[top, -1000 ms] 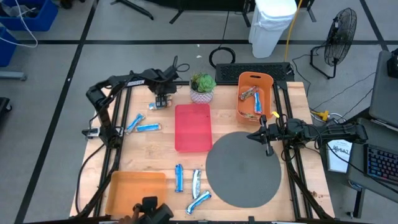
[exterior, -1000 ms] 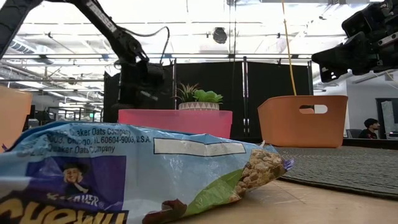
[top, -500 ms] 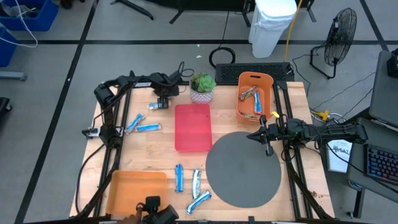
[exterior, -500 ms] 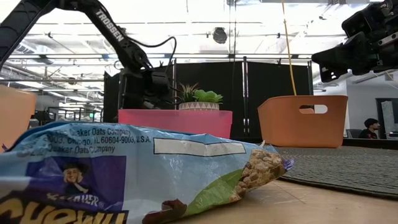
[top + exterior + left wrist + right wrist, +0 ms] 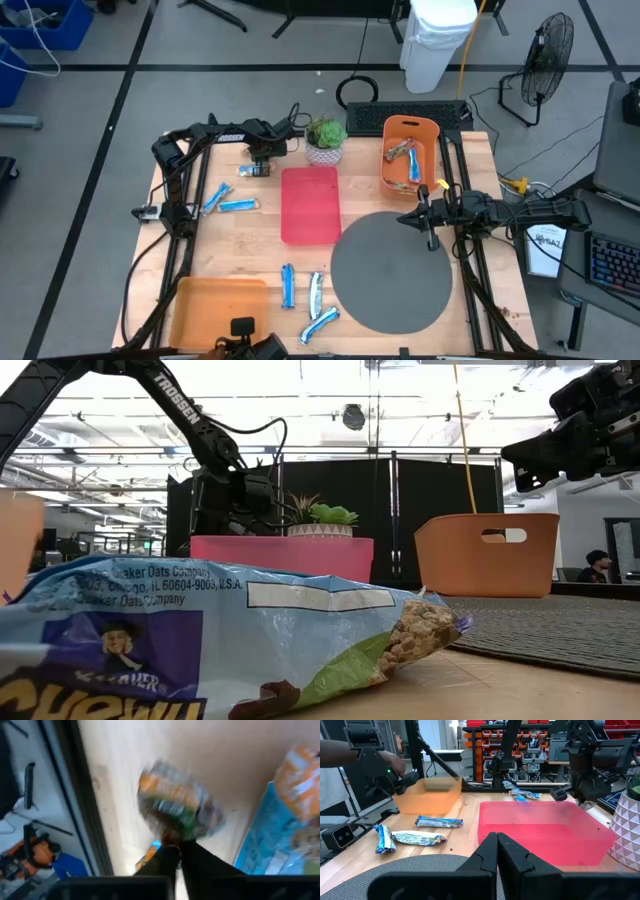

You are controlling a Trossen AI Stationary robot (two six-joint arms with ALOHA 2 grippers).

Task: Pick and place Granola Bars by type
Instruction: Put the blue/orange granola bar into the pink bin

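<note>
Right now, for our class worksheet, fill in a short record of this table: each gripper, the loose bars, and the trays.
left gripper: back left of the table, near the plant, shut on the end of a bar
right gripper: shut, empty, over the edge of the grey mat
loose bars: two blue bars at the left; three bars at the front
orange bin: back right, bars inside
red tray: centre, no bars seen in it
orange tray: front left, no bars seen in it
</note>
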